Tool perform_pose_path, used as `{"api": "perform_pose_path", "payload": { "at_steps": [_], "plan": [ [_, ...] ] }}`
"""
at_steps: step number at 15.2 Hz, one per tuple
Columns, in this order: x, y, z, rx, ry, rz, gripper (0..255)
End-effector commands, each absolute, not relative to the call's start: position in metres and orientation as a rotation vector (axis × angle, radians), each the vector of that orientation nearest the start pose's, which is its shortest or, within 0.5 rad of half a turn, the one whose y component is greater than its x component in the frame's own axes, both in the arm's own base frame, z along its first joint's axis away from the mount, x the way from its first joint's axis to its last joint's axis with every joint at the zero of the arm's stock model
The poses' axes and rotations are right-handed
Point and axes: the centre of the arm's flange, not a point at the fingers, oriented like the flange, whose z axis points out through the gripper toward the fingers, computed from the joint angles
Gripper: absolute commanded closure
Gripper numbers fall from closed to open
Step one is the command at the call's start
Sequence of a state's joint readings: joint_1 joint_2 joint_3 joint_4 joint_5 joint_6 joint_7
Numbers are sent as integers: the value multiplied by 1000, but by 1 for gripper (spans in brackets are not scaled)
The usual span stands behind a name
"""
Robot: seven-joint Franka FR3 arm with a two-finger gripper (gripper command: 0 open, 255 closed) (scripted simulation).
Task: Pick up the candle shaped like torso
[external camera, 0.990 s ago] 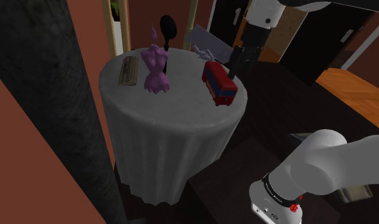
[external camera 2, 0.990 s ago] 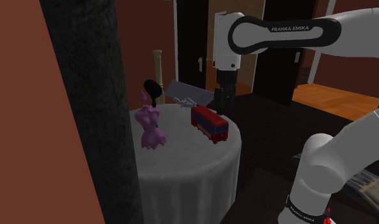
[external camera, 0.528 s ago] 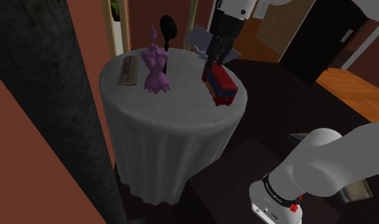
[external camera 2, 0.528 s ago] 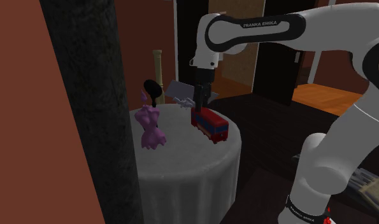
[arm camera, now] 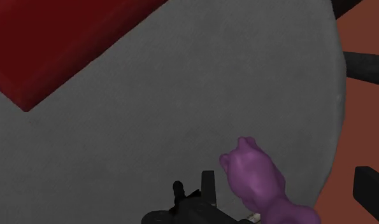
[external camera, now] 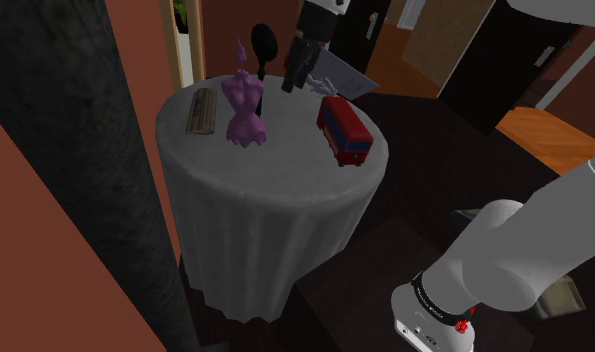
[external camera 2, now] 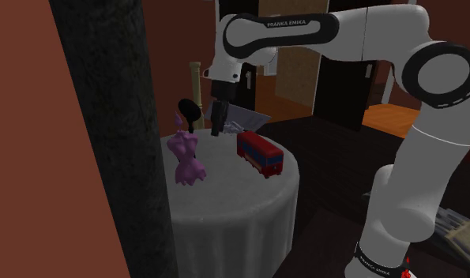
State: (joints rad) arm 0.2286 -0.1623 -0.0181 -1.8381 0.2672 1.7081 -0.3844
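Purple torso-shaped candle (external camera: 244, 112) stands upright on the round, pale-clothed table (external camera: 285, 180), toward the shoulder view's left. A red toy bus (external camera: 345, 132) sits apart on its right. The black gripper (external camera: 293, 82) hangs over the far edge between them. Honestly can't tell if the fingers are apart or together.

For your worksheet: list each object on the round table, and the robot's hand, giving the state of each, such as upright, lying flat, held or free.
Purple torso candle: upright on the table, not held.
Red bus: right way up on the table, free.
Black round-headed object: upright behind the candle.
Flat block: lying flat near the table's edge.
Hand: hovers above the table, apart from the candle.
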Motion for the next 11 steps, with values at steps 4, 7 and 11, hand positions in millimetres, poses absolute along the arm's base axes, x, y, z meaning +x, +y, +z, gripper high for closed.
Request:
{"api": "perform_pose_path", "payload": {
  "at_steps": [4, 7, 11],
  "plan": [
    [536, 175, 612, -2632, -998, -130, 0],
    [542, 184, 604, -2605, -1035, -139, 0],
    [542, 184, 583, -2605, -1035, -139, 0]
  ]
}}
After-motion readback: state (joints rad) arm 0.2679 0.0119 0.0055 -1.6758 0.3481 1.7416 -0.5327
